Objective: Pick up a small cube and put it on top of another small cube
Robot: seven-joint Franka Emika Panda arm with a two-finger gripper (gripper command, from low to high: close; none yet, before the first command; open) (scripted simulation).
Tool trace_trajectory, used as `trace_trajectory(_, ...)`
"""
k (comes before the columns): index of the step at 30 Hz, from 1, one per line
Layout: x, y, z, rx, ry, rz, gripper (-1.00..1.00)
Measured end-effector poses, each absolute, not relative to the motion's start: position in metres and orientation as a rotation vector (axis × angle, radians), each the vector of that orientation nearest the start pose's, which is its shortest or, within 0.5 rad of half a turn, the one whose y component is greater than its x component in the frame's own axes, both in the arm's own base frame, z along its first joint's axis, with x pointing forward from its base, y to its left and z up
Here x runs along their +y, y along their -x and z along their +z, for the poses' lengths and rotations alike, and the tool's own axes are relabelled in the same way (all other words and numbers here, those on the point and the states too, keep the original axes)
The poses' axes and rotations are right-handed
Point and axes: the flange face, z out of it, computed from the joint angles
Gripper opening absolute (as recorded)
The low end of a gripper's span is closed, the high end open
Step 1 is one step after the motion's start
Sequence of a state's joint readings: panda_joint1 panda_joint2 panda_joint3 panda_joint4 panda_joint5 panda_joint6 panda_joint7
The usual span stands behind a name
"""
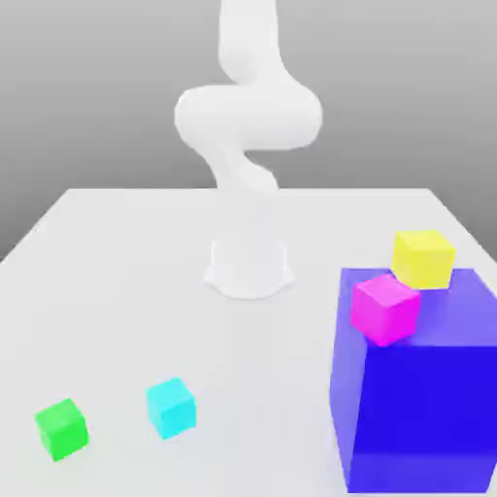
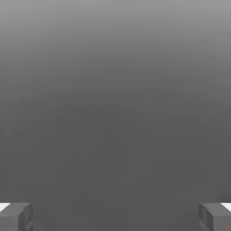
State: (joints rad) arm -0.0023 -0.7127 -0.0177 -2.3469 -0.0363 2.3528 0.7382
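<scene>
Several small cubes lie on the white table. A green cube rests near the front at the exterior view's left, with a cyan cube just beside it. A magenta cube and a yellow cube sit on top of a large blue block at the exterior view's right. In the hand view my gripper is open, its two grey fingertips far apart with nothing between them, facing plain grey background. The white arm rises at the back, above its round base.
The large blue block stands tall at the front of the exterior view's right. The arm's base sits in the middle of the table toward the back.
</scene>
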Motion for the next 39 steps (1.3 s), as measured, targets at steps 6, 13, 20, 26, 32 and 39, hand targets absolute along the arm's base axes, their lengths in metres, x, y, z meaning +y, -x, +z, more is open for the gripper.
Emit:
trace_trajectory(6, -0.044, -0.438, 0.522, 0.862, 2.845, -0.766, 0.0)
trace_trajectory(13, -0.083, -0.441, 0.362, 0.643, 3.063, -0.433, 0.0)
trace_trajectory(20, -0.107, -0.387, 0.218, 0.382, 3.127, -0.063, 0.0)
trace_trajectory(26, -0.107, -0.376, 0.15, 0.329, 3.123, -0.002, 0.0)
trace_trajectory(32, -0.107, -0.374, 0.133, 0.328, 3.123, 0.002, -1.0)
trace_trajectory(39, -0.107, -0.376, 0.166, 0.328, 3.122, 0.001, -1.0)
